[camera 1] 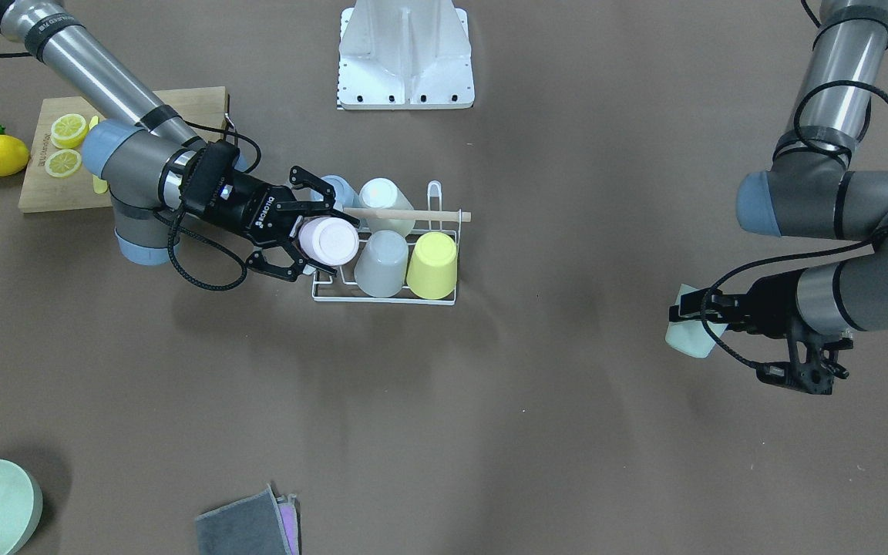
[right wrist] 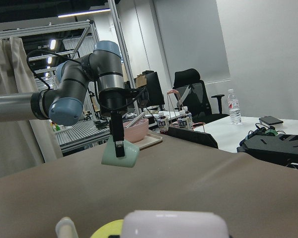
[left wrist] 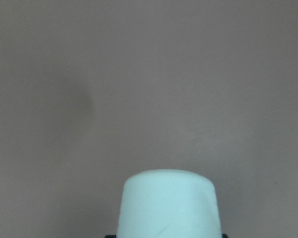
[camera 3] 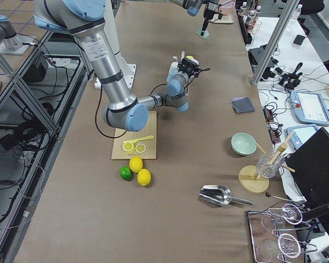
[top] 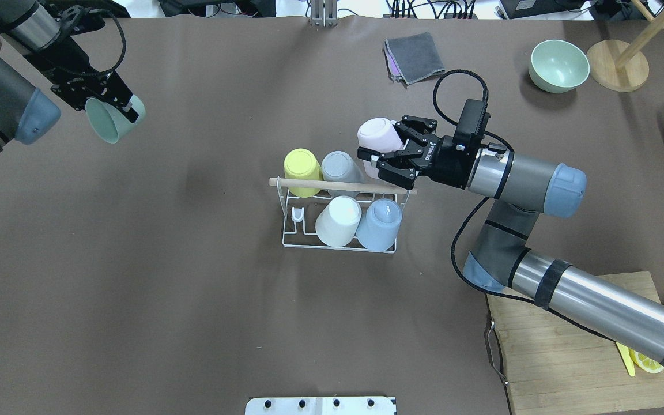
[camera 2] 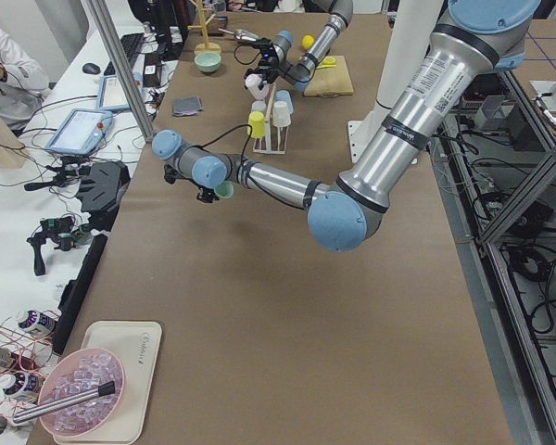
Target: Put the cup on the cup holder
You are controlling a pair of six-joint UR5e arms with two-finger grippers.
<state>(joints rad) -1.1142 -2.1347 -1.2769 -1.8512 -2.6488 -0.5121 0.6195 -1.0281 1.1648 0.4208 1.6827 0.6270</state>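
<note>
Lower the right gripper (camera 1: pixel 322 243), jaws wide and clamped on the upturned pink cup (top: pixel 377 135) between its fingertips, straight onto the corner prong of the cup holder (camera 1: pixel 332 297) just beneath. Release only once seated, clear of the wooden rod (camera 1: pixel 444 215) alongside. Leave the left gripper (top: pixel 123 107) clutching its mint cup (top: pixel 108 124), far off.

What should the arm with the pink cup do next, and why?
Probably ease the pink cup straight down onto the cup holder. The right gripper holds it mouth-down, tilted, at the row's end beside the grey cup, and it looks not yet seated like the others.
</note>
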